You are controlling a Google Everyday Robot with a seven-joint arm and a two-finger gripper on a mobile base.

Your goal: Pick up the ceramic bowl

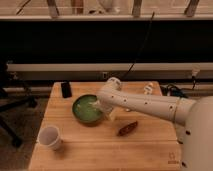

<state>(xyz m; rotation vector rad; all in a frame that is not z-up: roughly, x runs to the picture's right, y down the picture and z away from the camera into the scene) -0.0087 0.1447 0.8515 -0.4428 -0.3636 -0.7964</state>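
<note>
The ceramic bowl [85, 110], round, shallow and glossy green, sits on the wooden table [100, 155] left of centre. My white arm reaches in from the right, across the table. My gripper [100, 106] hangs at the bowl's right rim, its pale fingers over the rim and the inside edge. The jaws look open, and the bowl rests on the table. The arm hides the bowl's right edge.
A white cup [50, 137] stands at the front left. A black flat object [65, 89] lies at the back left, and a brown oblong item [127, 129] lies right of the bowl. A small white object [148, 88] is at the back right. A dark chair [10, 105] stands left of the table.
</note>
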